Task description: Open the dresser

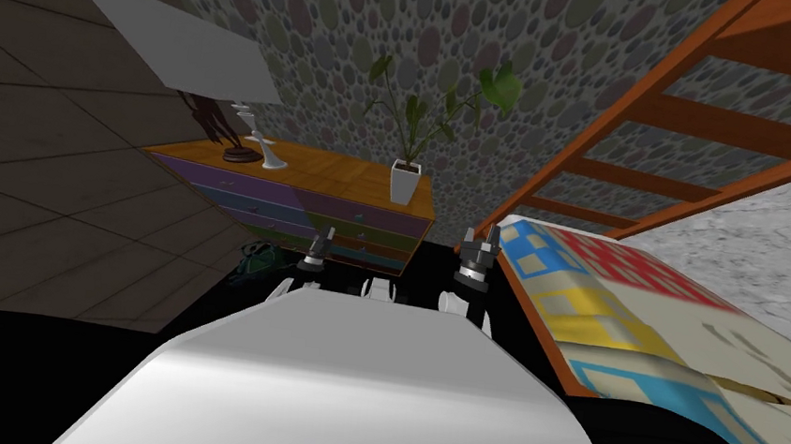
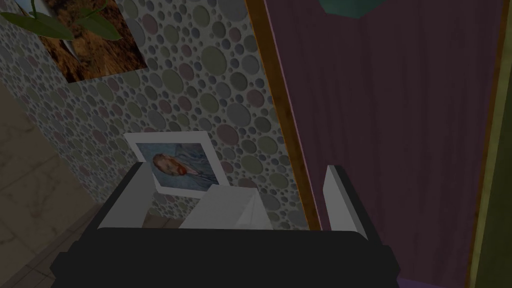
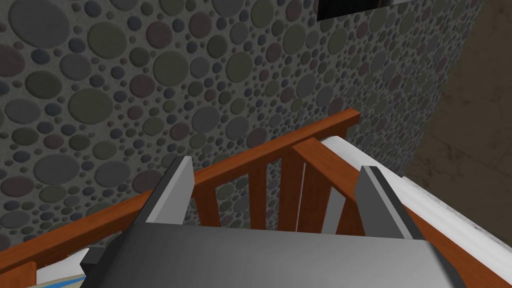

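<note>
The dresser (image 1: 329, 211) stands against the spotted wall, with a brown top and purple, blue and green drawer fronts carrying small knobs. My left gripper (image 1: 321, 245) hangs open just in front of its lower drawers. In the left wrist view its fingers (image 2: 336, 200) stand apart beside a purple drawer front (image 2: 395, 130), with a teal knob (image 2: 352, 6) farther along that front. My right gripper (image 1: 482, 242) is open too, raised by the bed's corner; its fingers (image 3: 175, 190) frame the orange-brown bed rail (image 3: 280, 150).
On the dresser top stand a white-potted plant (image 1: 405, 181), a white candlestick (image 1: 271, 157) and a dark figurine (image 1: 239, 154). A bed with a patterned quilt (image 1: 646, 321) and slatted frame (image 1: 675, 164) is on the right. A dark green object (image 1: 259, 260) lies by the dresser's foot.
</note>
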You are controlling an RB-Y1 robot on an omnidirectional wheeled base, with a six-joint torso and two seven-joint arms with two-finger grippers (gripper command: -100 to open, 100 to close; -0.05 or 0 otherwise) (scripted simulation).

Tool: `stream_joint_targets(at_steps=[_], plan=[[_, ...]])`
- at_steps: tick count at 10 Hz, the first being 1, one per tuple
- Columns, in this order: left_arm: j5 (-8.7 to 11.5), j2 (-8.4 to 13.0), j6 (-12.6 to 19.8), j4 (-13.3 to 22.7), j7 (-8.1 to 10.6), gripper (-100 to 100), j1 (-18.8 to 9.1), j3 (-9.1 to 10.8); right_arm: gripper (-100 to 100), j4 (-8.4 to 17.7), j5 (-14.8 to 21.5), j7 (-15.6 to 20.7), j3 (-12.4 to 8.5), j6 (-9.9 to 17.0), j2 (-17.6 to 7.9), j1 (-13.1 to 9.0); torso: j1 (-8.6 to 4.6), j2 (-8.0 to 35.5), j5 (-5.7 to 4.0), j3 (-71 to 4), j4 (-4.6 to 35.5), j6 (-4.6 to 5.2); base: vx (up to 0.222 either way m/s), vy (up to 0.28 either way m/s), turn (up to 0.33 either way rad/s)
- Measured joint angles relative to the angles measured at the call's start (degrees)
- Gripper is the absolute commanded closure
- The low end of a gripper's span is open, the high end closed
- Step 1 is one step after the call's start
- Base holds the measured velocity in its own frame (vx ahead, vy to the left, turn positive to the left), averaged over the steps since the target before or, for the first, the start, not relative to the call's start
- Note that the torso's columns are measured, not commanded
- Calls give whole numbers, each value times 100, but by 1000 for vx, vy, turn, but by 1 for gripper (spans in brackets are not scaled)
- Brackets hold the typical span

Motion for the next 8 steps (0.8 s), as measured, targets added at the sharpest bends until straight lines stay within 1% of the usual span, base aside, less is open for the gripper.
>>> stream_joint_targets(at_steps=[2, 4, 6, 8], plan=[[-26, -54, -133, 228, -43, -100, 8, -1, 0, 0, 0, 0, 0, 0, 0, 0, 7, 9, 1, 3, 1, -1, 90, -33, -5], [-28, -65, -262, 495, -61, -100, -51, 23, 0, 0, 0, 0, 0, 0, 0, -1, 7, 26, 2, 16, 7, 0, 52, -29, -7], [-41, -110, -409, 787, -86, -100, -83, 41, 0, 0, 0, 0, 0, 0, 0, 0, -1, 1, 0, 1, 0, 0, 93, -37, -12], [-75, -246, -606, 1148, -162, -100, -131, 38, 0, 0, 0, 0, 0, 0, 0, 0, -1, -8, 0, -5, -2, 0, 122, -53, -10]])
